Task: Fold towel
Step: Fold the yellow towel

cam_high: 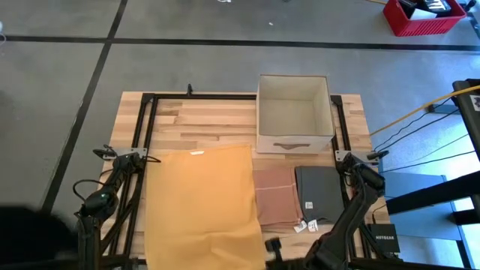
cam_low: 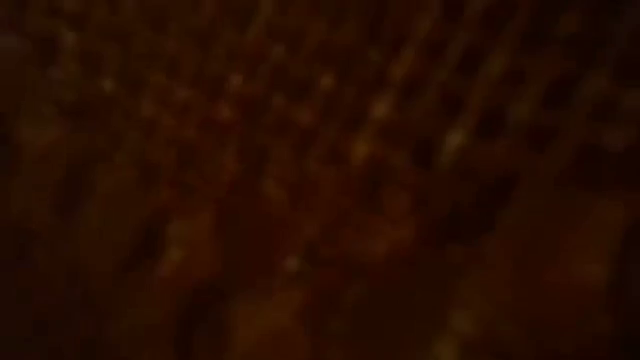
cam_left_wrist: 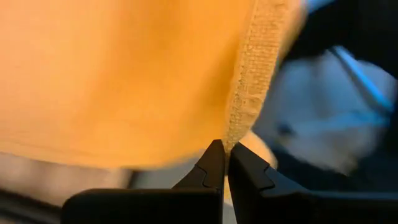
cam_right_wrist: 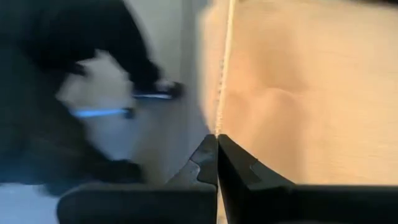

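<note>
A yellow towel [cam_high: 202, 202] lies spread over the table's left half, its far edge [cam_high: 199, 150] flat on the wood. Its near part reaches the table's front, and its cloth [cam_low: 320, 180] fills the low view in dark orange. My left gripper [cam_left_wrist: 226, 158] is shut on the towel [cam_left_wrist: 112, 74] at its near left end; the high view does not show this gripper. My right gripper [cam_right_wrist: 216, 144] is shut on the towel [cam_right_wrist: 311, 93] at its near right corner [cam_high: 262, 251]. My left gripper pinches the towel's hemmed edge [cam_left_wrist: 239, 118] between its two fingertips. The hem runs away from the fingers, and the cloth spreads out to one side of it. My right gripper pinches the towel's stitched edge [cam_right_wrist: 219, 121] between its two fingertips, with the cloth spreading to one side. Whether either holds one layer or several, I cannot tell.
To the right of the yellow towel lie a folded pink towel [cam_high: 276, 199] and a folded dark grey towel [cam_high: 319, 193] with white tags. A beige fabric box [cam_high: 294, 112] stands at the far right. Black rails [cam_high: 142, 127] run along the table's sides.
</note>
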Robot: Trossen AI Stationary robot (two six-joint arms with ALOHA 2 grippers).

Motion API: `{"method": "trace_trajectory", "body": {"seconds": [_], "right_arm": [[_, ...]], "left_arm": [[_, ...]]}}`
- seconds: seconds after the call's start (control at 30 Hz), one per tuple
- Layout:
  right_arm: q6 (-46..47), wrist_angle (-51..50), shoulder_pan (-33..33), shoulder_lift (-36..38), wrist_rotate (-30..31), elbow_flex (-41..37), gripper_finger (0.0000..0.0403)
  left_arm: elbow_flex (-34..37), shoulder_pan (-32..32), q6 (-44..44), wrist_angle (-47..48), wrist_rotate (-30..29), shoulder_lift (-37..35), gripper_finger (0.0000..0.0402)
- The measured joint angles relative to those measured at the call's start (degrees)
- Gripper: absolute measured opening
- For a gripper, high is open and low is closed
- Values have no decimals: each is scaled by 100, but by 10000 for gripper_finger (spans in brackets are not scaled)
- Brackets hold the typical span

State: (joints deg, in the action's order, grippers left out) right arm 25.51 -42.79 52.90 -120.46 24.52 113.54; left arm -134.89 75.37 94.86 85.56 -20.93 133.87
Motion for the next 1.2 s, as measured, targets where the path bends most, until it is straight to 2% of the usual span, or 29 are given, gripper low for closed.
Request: {"method": "trace_trajectory", "body": {"seconds": [0.07,0.1,0.27,0.47,0.57,0.7,0.8,0.93,1.07,1.2], "right_arm": [[-161,-351,-143,79,417,4,5],[-238,-540,-227,108,640,4,5],[-665,-1322,-886,193,1460,4,5],[-1133,-1883,-1686,236,1457,4,5],[-1240,-2200,-1933,236,1439,4,5],[-1559,-2140,-2117,236,1336,4,5],[-1923,-1965,-2198,236,1261,4,5],[-2271,-1667,-2395,236,857,4,5],[-2452,-1186,-2728,238,525,-101,5],[-2461,-1169,-3164,238,293,-373,5]], "left_arm": [[7,-25,182,543,-484,-55,0],[49,-42,141,469,-780,-103,0],[138,-262,-773,447,-1935,-244,0],[144,-696,-2153,444,-2067,-550,0],[408,-896,-2498,444,-2068,-924,0],[1490,-1057,-2336,438,-2051,-1821,0],[2682,-1065,-1783,446,-1854,-2685,0],[4061,-966,-859,447,-1463,-3749,0],[5046,-892,-364,446,-976,-4483,0],[5882,-976,-178,469,-619,-5051,0]]}}
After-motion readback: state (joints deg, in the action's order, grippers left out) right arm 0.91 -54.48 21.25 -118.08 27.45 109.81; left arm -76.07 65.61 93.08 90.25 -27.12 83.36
